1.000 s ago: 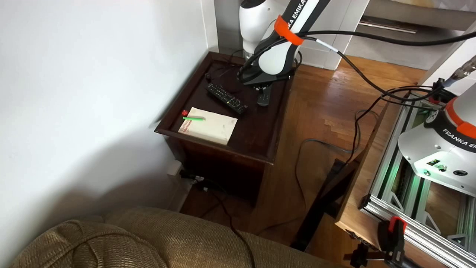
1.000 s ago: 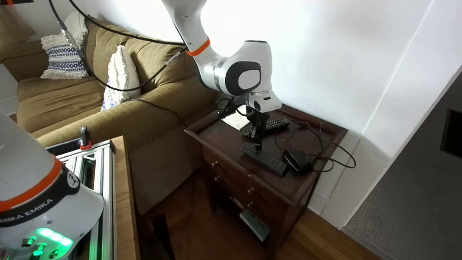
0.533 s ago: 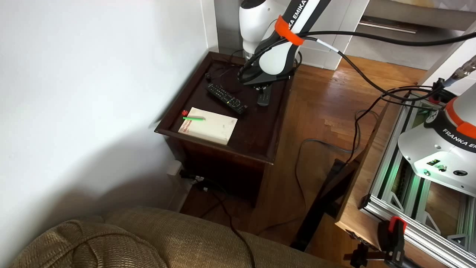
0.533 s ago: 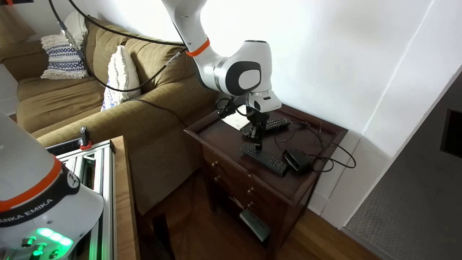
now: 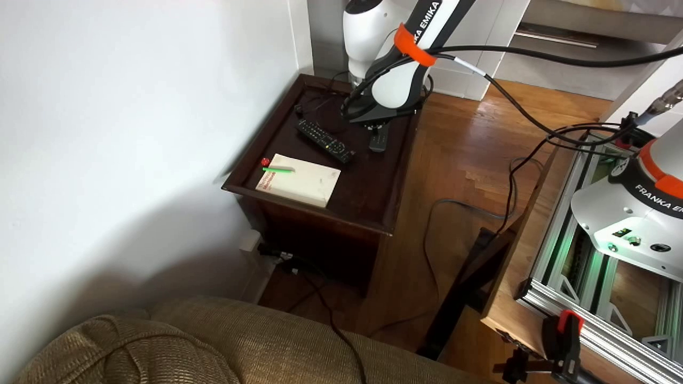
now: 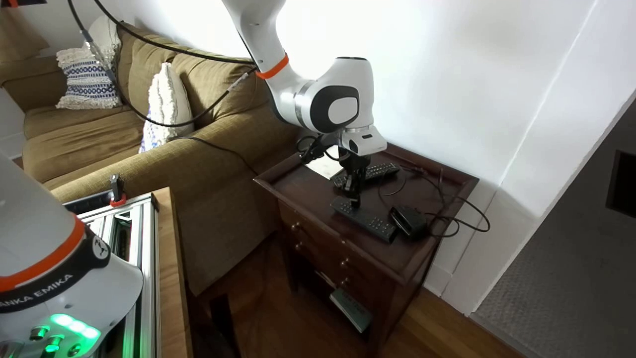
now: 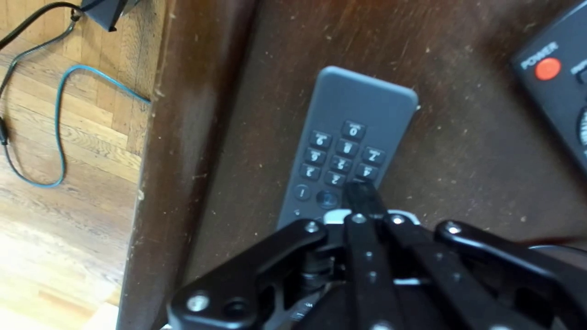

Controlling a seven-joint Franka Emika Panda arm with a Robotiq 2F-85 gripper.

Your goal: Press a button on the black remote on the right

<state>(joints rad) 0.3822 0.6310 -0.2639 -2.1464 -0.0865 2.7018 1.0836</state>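
The black remote (image 6: pixel 368 219) lies flat near the front edge of the dark wooden nightstand. In an exterior view its end (image 5: pixel 378 141) shows below the arm, to the right of the similar remote. In the wrist view the remote's number keys (image 7: pixel 347 147) appear upside down. My gripper (image 7: pixel 361 190) is shut with its fingertips together and nothing between them. The tips point down over the remote's face and cover a key below the 4. They look in contact or very close; I cannot tell which. In an exterior view the gripper (image 6: pixel 355 201) stands upright over the remote.
Another black remote (image 5: pixel 323 140) with a red power button (image 7: pixel 548 68) lies nearby. A cream book (image 5: pixel 307 181) with a green pen (image 5: pixel 278 170) and a small red object (image 5: pixel 265 161) are on the nightstand (image 5: pixel 368 197). A black adapter (image 6: pixel 410 221) with cables sits beside the remote's end.
The arm's wrist has sunk very slightly, with the fingertips staying over the same part of the remote. The remotes and other objects have not visibly moved.
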